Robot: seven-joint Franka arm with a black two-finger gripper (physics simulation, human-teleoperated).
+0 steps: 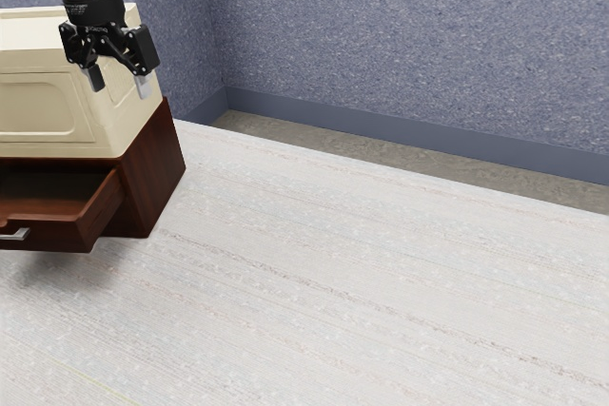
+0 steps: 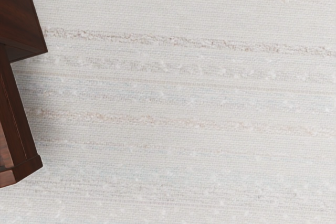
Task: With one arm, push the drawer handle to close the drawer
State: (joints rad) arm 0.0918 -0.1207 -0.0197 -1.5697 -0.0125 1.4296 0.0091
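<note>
Drawer handle (image 1: 16, 235) lower, apart from hand (image 1: 120, 83)

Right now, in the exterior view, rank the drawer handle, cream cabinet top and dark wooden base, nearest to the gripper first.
1. Cream cabinet top: seen right behind my gripper.
2. Dark wooden base: just under the cream top.
3. Drawer handle: low, at the exterior view's left.

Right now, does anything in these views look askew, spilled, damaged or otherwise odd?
Nothing stands out: I see no spill or damage. The drawer is pulled out of the dark cabinet, but the task explains that.
</note>
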